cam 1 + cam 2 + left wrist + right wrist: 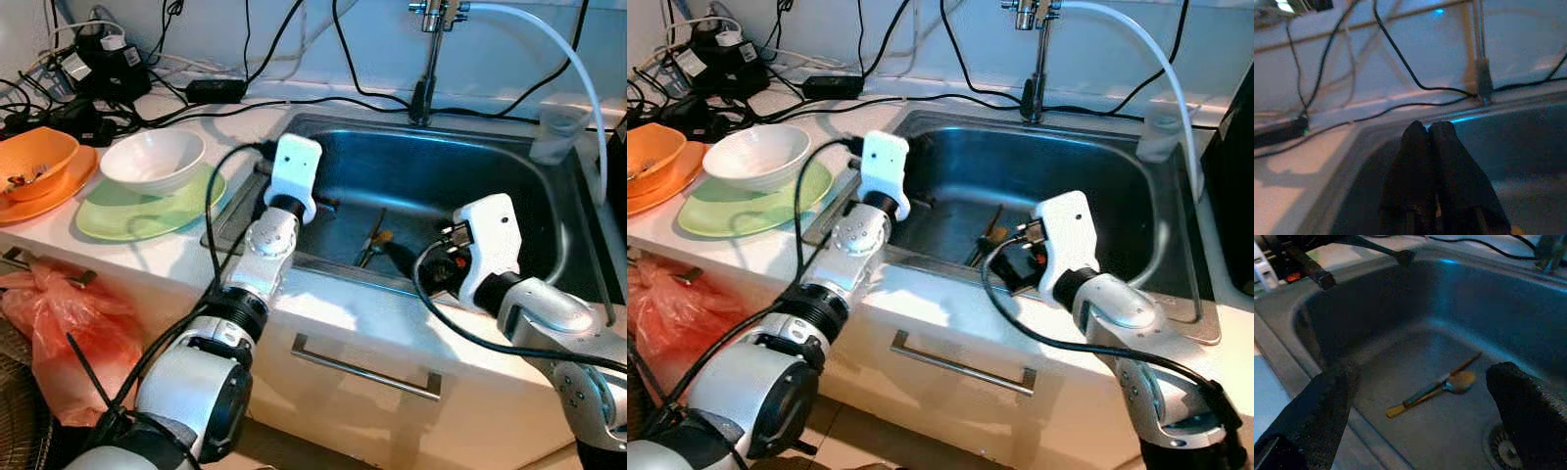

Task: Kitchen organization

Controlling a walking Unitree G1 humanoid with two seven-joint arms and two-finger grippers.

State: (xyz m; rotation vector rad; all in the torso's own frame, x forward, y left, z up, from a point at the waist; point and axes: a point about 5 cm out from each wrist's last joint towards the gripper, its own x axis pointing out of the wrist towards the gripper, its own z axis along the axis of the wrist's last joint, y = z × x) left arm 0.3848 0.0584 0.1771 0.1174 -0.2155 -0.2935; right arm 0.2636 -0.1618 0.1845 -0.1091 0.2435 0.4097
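Two grippers we hold over the sink (549, 211): left gripper (1429, 132) pinched empty, right gripper (1420, 406) wide above the utensils (1435, 390).

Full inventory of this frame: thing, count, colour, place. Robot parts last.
sink: 1, steel, set in white counter
utensils: a small cluster, wooden-looking spoon plus a dark-handled piece, on the sink floor; exact count unclear
drain: 1, sink floor
faucet: 1, chrome, behind sink, white hose attached
plastic cup: 1, clear, sink's back right rim
bowl: 1, white, on green plate
orange bowl: 1, on orange plate, counter's left
cables: several, black, back of counter
bag: 1, red, below counter
drawer handles: 2, metal
left gripper: fingers shut, over sink's left edge
right gripper: fingers open, above utensils
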